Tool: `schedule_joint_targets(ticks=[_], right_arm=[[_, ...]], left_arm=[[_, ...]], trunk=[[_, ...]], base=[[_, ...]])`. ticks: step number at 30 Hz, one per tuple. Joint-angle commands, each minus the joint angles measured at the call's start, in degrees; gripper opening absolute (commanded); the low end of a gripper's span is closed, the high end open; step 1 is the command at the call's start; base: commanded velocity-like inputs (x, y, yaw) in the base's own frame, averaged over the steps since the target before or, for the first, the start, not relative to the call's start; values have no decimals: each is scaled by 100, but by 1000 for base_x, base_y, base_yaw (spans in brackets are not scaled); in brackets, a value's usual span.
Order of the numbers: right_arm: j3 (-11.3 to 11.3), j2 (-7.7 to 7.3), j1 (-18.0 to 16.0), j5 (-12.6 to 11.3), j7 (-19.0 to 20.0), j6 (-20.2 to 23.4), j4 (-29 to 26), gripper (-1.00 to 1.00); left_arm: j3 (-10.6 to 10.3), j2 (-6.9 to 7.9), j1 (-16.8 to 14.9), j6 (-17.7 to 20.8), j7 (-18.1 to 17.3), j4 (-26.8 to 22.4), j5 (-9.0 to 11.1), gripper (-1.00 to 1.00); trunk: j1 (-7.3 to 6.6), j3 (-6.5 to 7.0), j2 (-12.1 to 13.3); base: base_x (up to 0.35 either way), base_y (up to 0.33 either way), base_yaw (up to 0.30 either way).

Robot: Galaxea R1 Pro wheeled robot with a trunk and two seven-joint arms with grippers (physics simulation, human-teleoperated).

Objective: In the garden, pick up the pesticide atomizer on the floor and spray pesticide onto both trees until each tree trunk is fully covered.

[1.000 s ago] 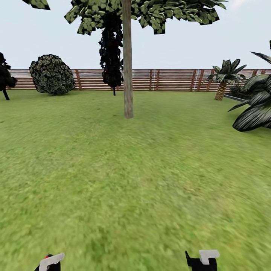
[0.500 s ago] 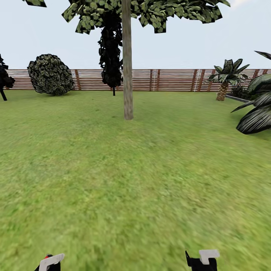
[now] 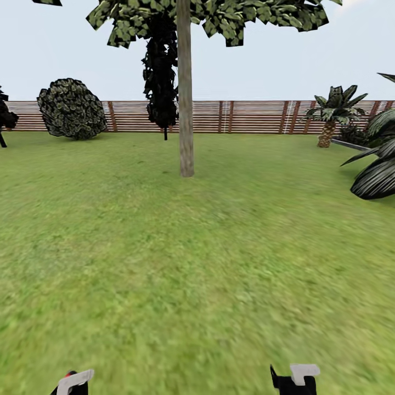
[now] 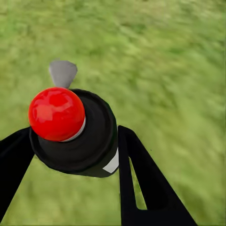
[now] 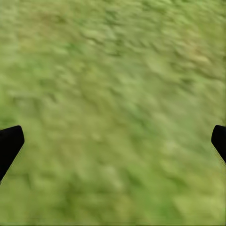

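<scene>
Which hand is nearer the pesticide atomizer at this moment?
Left. The left hand grips the pesticide atomizer between its fingers. The right hand hangs open over bare lawn, apart from the atomizer and to its right.

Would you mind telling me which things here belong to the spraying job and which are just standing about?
Job: atomizer, clamped in the left gripper; tree with its pale trunk, ahead on the lawn.

Standing about: round bush, dark columnar tree, palm, fence; the right gripper, open and empty.
</scene>
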Motion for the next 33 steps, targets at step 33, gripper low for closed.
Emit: schedule_joint_targets(ticks=[33], right_arm=[[-25,2,-3,26,-1,-18,5,100]], left_arm=[[-13,1,-3,-27,-4,-4,52,-100]], trunk=[[2,-5,-2]], base=[[339,0,0]])
